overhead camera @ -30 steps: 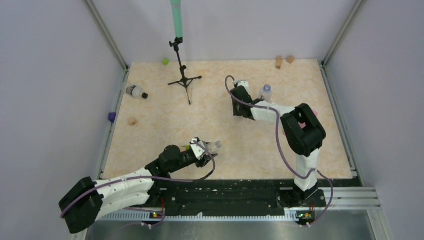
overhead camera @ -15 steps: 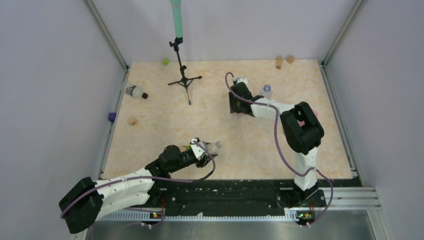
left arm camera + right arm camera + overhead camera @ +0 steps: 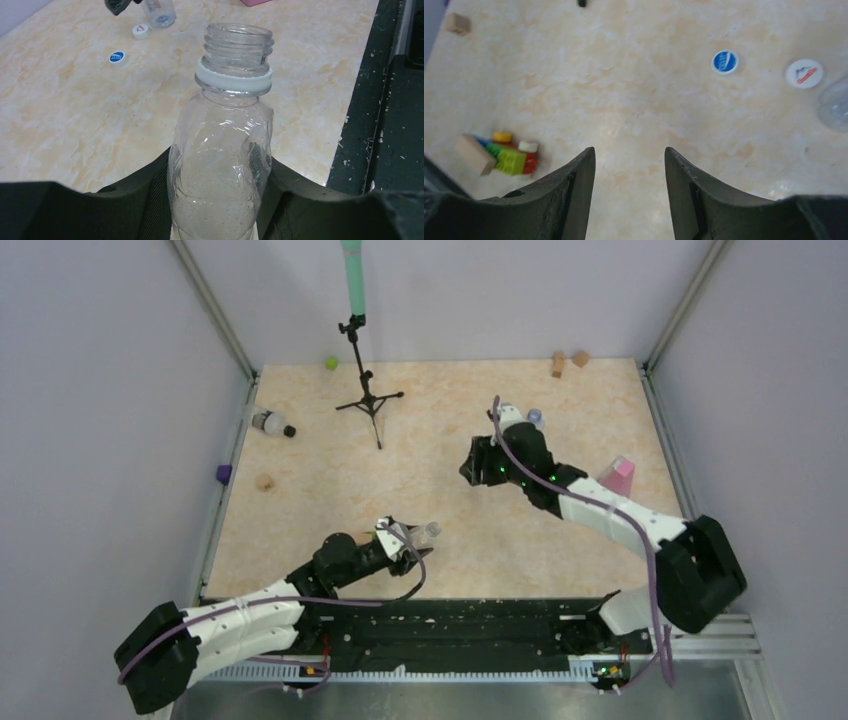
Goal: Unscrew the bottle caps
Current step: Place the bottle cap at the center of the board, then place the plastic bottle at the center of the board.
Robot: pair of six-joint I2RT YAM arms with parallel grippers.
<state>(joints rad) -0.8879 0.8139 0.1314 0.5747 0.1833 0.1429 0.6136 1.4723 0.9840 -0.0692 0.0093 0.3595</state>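
The left gripper (image 3: 220,200) has its jaws clamped on the body of a clear bottle (image 3: 222,150), near the table's front edge. The bottle's neck is open, with only a white ring (image 3: 233,80) under the thread, and its base is cut off from view.

The right gripper (image 3: 629,170) hovers over mid-table, jaws moderately apart and empty. Beyond it a blue cap (image 3: 725,61) and a white cap (image 3: 804,73) lie loose beside a second bottle (image 3: 533,418). This is mostly hidden behind the right arm, so I cannot tell whether it is capped.

A third bottle (image 3: 268,422) lies at the left edge with a black cap (image 3: 289,431) on.

The table (image 3: 440,510) is beige and marbled, enclosed by pale lilac-grey walls. A pink wedge (image 3: 619,476) stands at the right, and a cluster of coloured blocks (image 3: 506,155) lies near the front.
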